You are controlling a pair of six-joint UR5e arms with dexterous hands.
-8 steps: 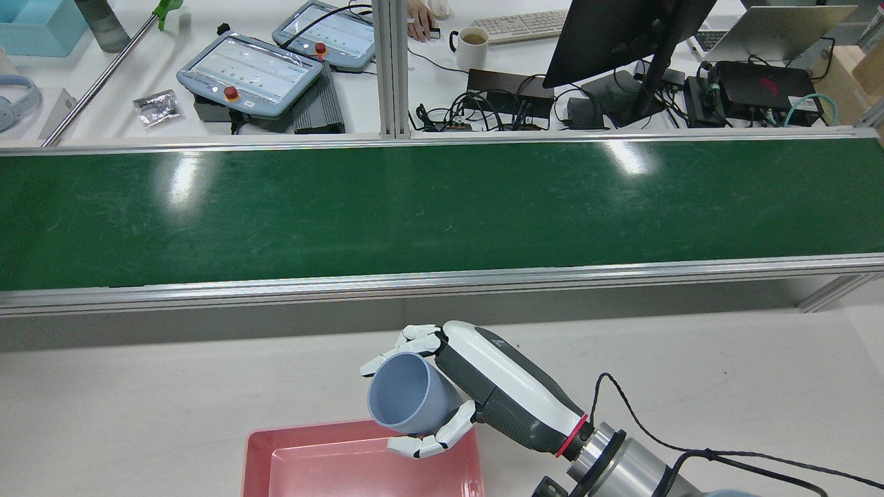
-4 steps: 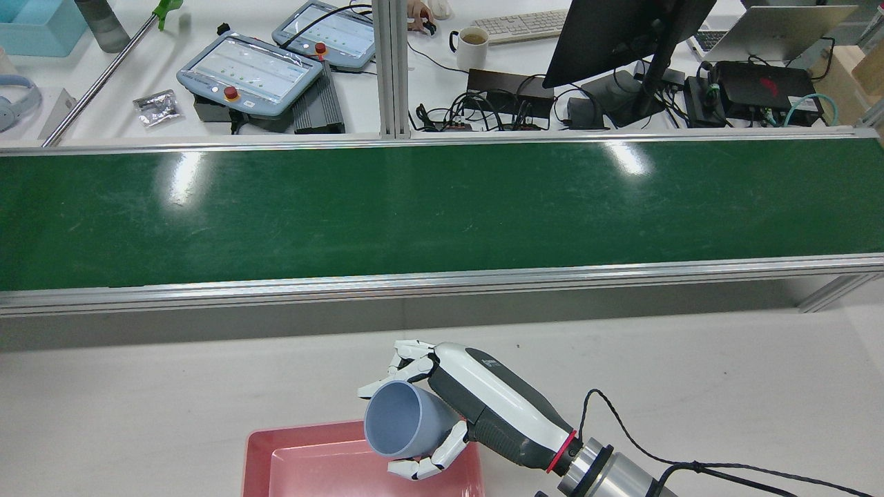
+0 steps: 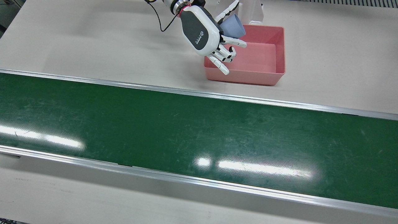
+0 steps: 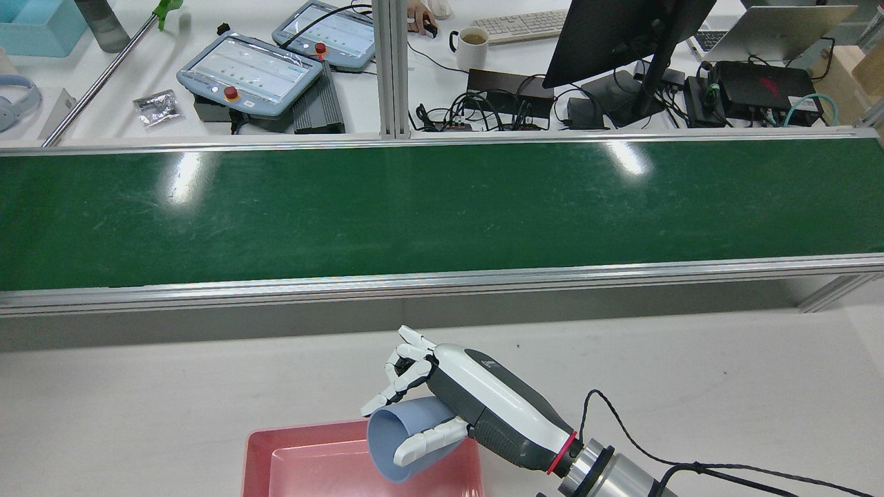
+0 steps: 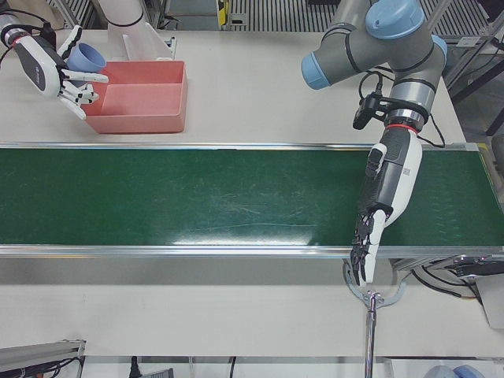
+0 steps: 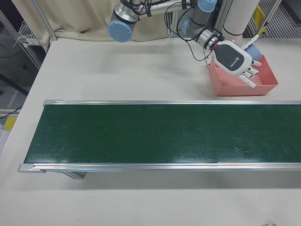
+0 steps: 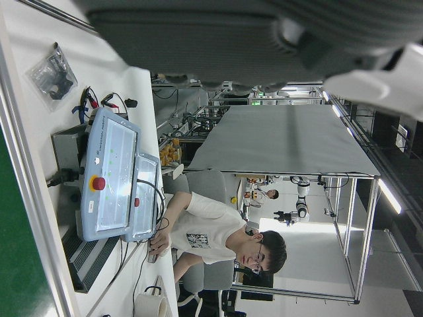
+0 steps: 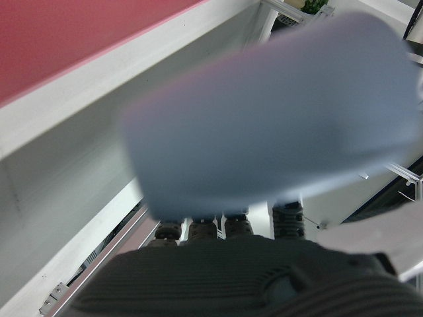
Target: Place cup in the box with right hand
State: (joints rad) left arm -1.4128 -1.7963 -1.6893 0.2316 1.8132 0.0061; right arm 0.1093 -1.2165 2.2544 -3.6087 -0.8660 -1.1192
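While the right hand (image 4: 476, 407) hovers at the frame's bottom centre, its spread fingers (image 4: 423, 443) loosely cradle the blue cup (image 4: 404, 438), mouth tilted down-left over the pink box (image 4: 259, 455).

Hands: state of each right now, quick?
Right hand: fingers loosening around the blue cup, tipped over the pink box; grip uncertain.
Left hand: open, empty, hanging over the belt edge.

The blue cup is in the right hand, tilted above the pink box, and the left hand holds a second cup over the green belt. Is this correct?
Not entirely. The left hand holds nothing: the left-front view shows it hanging open, fingers nearly level, at the near edge of the green belt. The rest is right: the right hand holds the blue cup tilted above the pink box.
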